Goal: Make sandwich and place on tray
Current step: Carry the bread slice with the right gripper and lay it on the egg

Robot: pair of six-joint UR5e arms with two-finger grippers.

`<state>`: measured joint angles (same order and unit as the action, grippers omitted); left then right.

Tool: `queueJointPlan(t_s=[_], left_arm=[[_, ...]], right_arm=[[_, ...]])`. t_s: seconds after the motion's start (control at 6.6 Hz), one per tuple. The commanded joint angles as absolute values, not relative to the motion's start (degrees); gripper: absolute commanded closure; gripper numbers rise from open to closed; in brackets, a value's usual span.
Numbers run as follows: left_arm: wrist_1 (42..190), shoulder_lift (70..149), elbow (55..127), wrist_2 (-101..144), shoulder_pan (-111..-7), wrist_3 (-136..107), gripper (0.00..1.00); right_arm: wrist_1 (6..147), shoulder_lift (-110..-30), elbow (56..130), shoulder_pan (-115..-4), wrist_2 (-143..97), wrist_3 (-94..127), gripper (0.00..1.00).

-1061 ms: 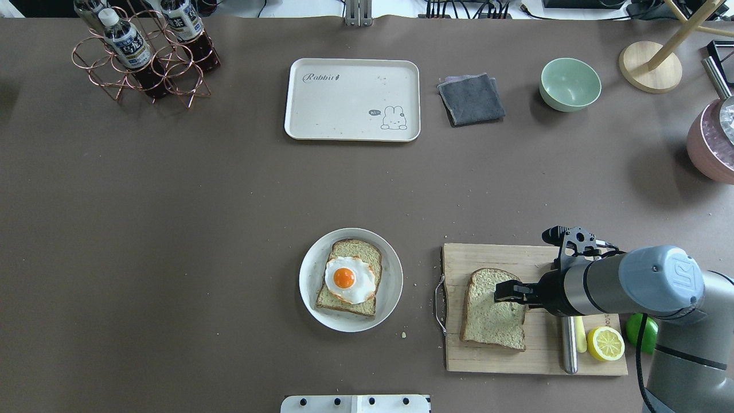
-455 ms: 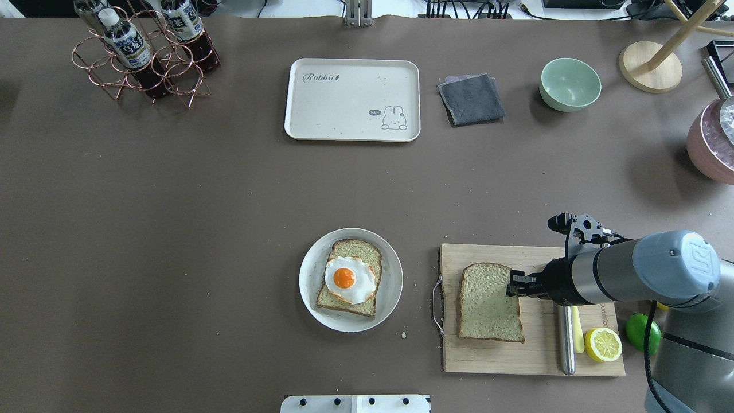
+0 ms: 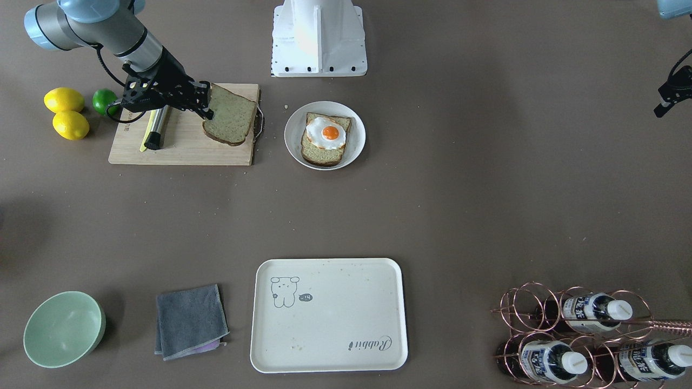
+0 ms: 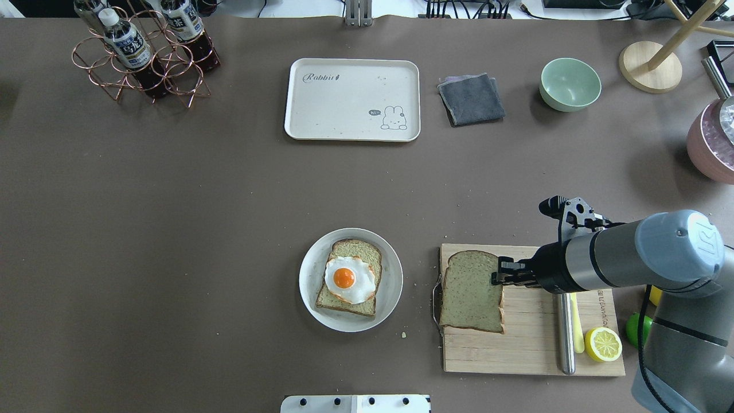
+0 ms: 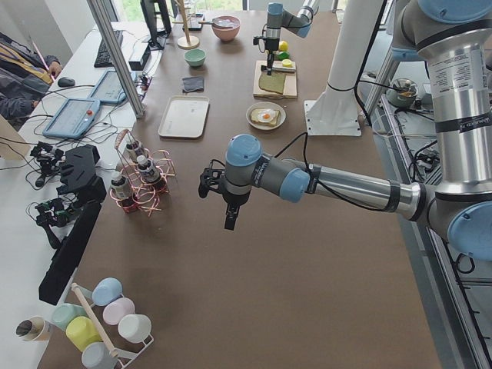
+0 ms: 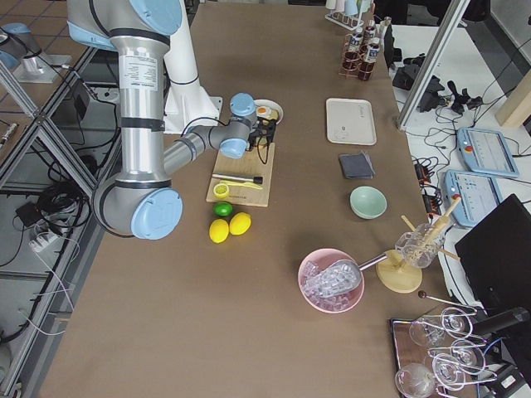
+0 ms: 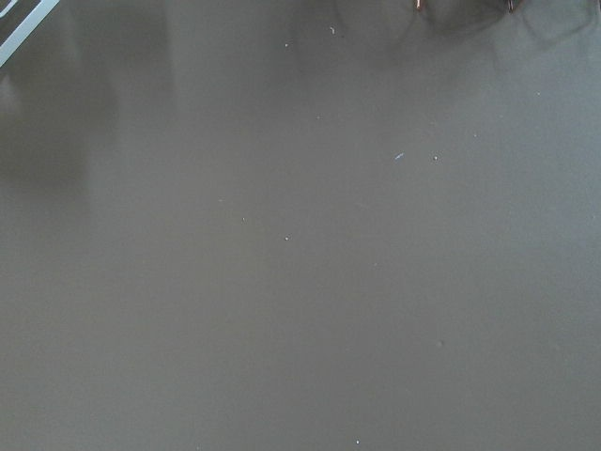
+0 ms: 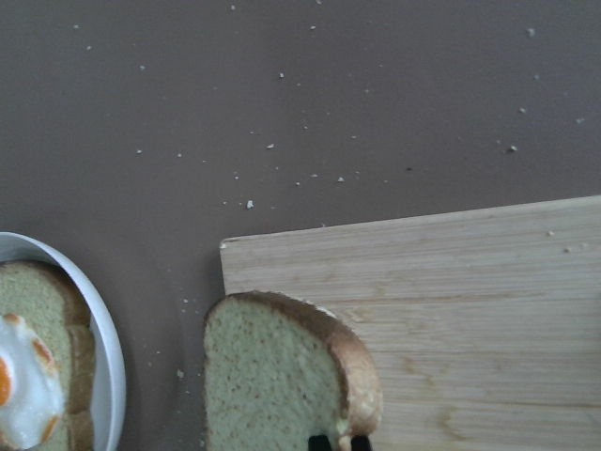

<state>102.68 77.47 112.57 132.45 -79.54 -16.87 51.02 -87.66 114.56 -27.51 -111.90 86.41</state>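
Clamped shut with the right gripper on the crust edge of the second slice, over the cutting board. About halfway, by the look of it: egg sitting on the first slice in the plate. Left to do: cap it, then carry everything to the tray, well apart across the table. Left gripper off at the side, empty, open or closed impossible to tell.

Overhead and front-facing views look down from opposite sides — sharing the tray.

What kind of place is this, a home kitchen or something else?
Probably a robotics lab: the right gripper grips a bread slice at the cutting board, and control tablets lie beside the table.
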Motion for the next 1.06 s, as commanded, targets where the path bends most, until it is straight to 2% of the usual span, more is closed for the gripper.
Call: queueJointPlan(t_s=[0.0, 0.3, 0.61, 0.91], left_arm=[[102.7, 77.3, 112.3, 132.5, -79.5, -16.9, 0.02], [102.7, 77.3, 112.3, 132.9, -79.5, -17.0, 0.02], [102.7, 77.3, 112.3, 133.0, -79.5, -17.0, 0.02], [102.7, 77.3, 112.4, 133.1, -79.5, -17.0, 0.02]], right_arm=[[50.9, -78.3, 112.5, -26.3, -112.3, 86.7, 1.0], [50.9, -73.2, 109.2, -24.8, -111.7, 87.0, 1.0], [50.9, -63.8, 100.8, -24.1, -110.0, 90.1, 1.0], [50.7, -62.9, 98.3, -24.1, -108.0, 90.4, 1.0]])
